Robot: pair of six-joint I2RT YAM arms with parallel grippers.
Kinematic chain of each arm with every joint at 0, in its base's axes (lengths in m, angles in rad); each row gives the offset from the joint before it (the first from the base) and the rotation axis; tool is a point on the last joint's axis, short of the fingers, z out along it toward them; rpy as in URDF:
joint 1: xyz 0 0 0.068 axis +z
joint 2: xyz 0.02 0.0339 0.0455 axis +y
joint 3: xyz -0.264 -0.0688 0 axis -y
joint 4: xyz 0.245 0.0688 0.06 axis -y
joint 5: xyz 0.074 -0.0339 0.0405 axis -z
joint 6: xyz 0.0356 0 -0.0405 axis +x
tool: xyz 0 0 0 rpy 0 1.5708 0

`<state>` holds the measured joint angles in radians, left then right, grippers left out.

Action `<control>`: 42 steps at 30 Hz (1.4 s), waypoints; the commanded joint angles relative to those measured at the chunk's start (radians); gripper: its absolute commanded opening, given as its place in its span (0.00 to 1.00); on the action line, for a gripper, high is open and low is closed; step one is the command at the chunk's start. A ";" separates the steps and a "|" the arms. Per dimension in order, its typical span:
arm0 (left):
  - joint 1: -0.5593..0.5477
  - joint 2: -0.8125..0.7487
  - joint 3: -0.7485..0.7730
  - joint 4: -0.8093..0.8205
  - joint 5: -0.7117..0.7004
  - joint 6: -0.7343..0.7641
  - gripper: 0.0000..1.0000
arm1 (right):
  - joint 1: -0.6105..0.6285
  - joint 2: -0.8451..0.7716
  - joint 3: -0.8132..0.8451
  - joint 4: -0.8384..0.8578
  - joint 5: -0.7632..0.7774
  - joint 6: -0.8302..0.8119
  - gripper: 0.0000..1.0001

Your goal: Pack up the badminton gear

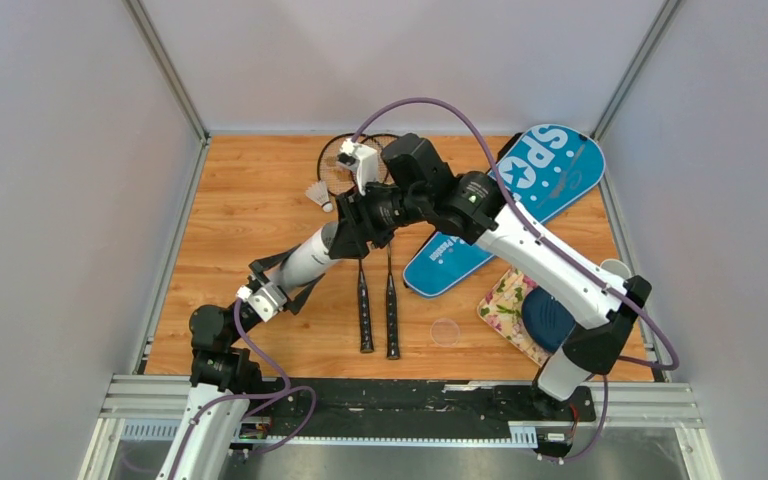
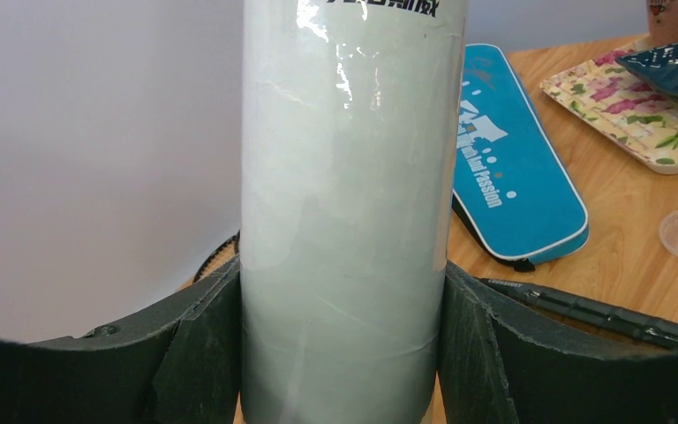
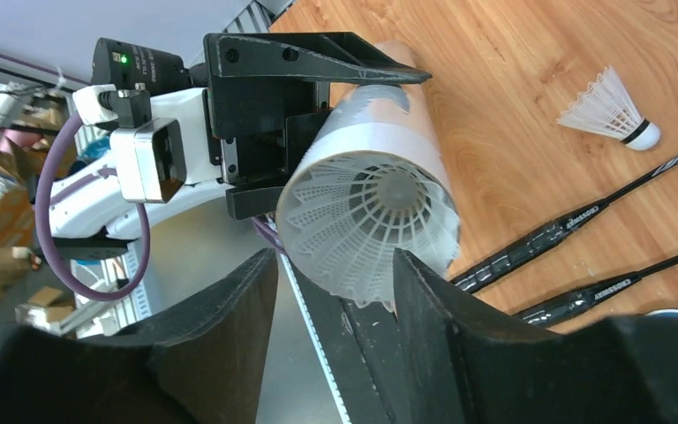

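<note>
1. Where bare wood shows at centre-left of the top view, 1 loose shuttlecock (image 1: pixel 318 193) lies beside the 2 rackets (image 1: pixel 364 310). Their heads overlap at upper centre and their handles run side by side toward the bottom. The white lettering on the shafts reads "CROSSWAY".
2. Just left of that, the left gripper (image 2: pixel 344 344) pinches the white tube (image 2: pixel 344 203), 1 finger pressed on each side. Black print at the tube's top is cropped.
3. In the right wrist view, another shuttlecock (image 3: pixel 366 212) sits in the tube's mouth, feathers outward. The right gripper (image 3: pixel 335 300) faces it with fingers spread, partly covering the feather rim.
4. At lower centre, a clear round lid (image 1: pixel 445 332) lies flat.
5. Right of centre, the blue cover (image 1: pixel 530 190) is partly hidden by the right arm and shows "SP" and "Passion".
6. At lower right, the floral cloth (image 1: pixel 505 300) bears a dark blue shell-shaped object (image 1: pixel 545 320).
</note>
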<state>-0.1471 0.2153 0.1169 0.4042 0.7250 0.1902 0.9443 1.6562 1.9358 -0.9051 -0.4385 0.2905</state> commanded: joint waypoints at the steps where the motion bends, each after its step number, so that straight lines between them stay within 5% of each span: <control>1: -0.005 0.021 -0.014 -0.084 0.011 -0.049 0.13 | -0.025 -0.102 -0.121 0.227 -0.083 0.125 0.52; 5: -0.006 -0.002 -0.011 -0.100 -0.065 -0.037 0.13 | -0.041 -0.208 -0.167 0.299 0.022 0.118 0.50; 11: -0.006 -0.037 -0.011 -0.110 -0.183 -0.024 0.13 | -0.229 -0.458 -0.514 0.533 0.293 0.336 0.68; 16: -0.006 -0.062 0.000 -0.124 -0.323 -0.024 0.13 | -0.249 -0.403 -0.641 0.617 0.426 0.380 0.71; 23: -0.006 -0.125 -0.003 -0.142 -0.591 -0.011 0.11 | -0.148 -0.051 -0.506 0.572 0.595 0.394 0.72; 29: -0.006 -0.186 -0.016 -0.151 -0.795 0.012 0.11 | -0.061 0.308 -0.230 0.462 0.624 0.381 0.72; 42: -0.008 -0.208 -0.019 -0.154 -0.872 0.015 0.11 | 0.122 0.646 0.158 0.186 0.967 0.230 0.60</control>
<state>-0.1551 0.0116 0.1165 0.3134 -0.1066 0.2035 1.0237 2.2314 2.0075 -0.6239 0.3466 0.5865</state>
